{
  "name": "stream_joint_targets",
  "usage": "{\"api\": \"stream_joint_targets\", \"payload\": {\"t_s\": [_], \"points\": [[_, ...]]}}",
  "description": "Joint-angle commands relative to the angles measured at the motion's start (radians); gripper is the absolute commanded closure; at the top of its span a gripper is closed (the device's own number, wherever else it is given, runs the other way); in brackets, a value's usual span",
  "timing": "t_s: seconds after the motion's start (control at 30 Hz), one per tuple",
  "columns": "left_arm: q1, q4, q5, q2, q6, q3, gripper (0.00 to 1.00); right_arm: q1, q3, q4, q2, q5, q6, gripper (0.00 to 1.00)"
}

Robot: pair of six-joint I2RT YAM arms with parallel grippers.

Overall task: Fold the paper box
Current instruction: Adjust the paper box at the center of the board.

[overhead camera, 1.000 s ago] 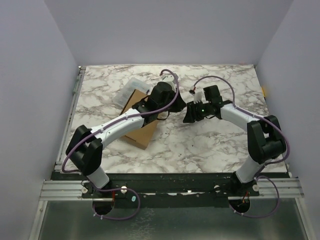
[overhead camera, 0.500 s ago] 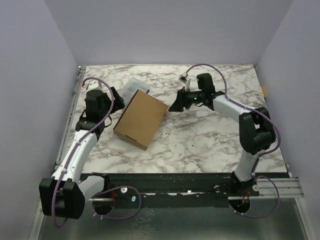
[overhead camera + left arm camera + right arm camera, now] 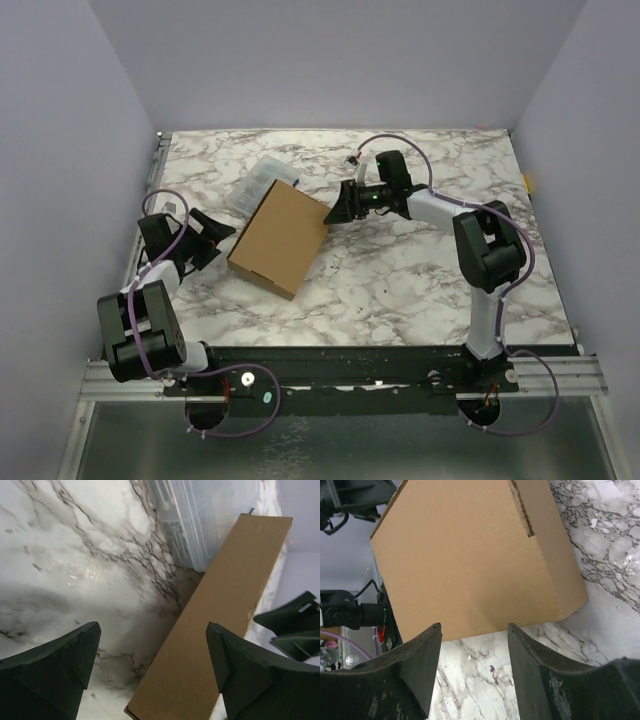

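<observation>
The paper box [image 3: 282, 238] lies closed and flat on the marble table, a brown cardboard rectangle turned at an angle; it also shows as the paper box [image 3: 220, 630] and the paper box [image 3: 470, 555]. My left gripper [image 3: 212, 238] stands open to the box's left, apart from it, jaws wide with nothing between them [image 3: 152, 672]. On the other side my right gripper [image 3: 338, 208] hangs open just off the box's far right corner, only bare table between its fingers [image 3: 475, 672].
A clear plastic compartment case [image 3: 258, 183] lies behind the box, partly under its far edge, the case [image 3: 200, 520] close to the left gripper's view. Lilac walls close in the table on three sides. The table's left rail [image 3: 150, 190] runs beside the left arm.
The left arm has let go, opened wide and pulled back off the box to the table's left edge. The right arm has swung left toward the box's far corner.
</observation>
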Motion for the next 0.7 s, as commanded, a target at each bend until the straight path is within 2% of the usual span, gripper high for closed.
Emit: {"api": "stream_joint_targets", "payload": {"t_s": [0.0, 0.23, 0.4, 0.47, 0.67], "points": [[0.003, 0.321, 0.245, 0.037, -0.197, -0.091, 0.05, -0.003, 0.039, -0.007, 0.051, 0.004, 0.016, 0.42], [0.003, 0.524, 0.313, 0.009, -0.354, -0.152, 0.03, -0.002, 0.041, -0.051, 0.085, 0.006, 0.008, 0.42], [-0.01, 0.752, 0.361, 0.005, -0.526, -0.208, 0.03, -0.002, 0.055, -0.072, 0.102, 0.004, -0.006, 0.42], [-0.04, 0.817, 0.362, 0.001, -0.589, -0.22, 0.03, -0.002, 0.055, -0.076, 0.103, 0.004, -0.01, 0.43], [-0.198, 0.848, 0.306, -0.003, -0.618, -0.215, 0.04, -0.003, 0.047, -0.103, 0.095, 0.04, -0.033, 0.42]]}}
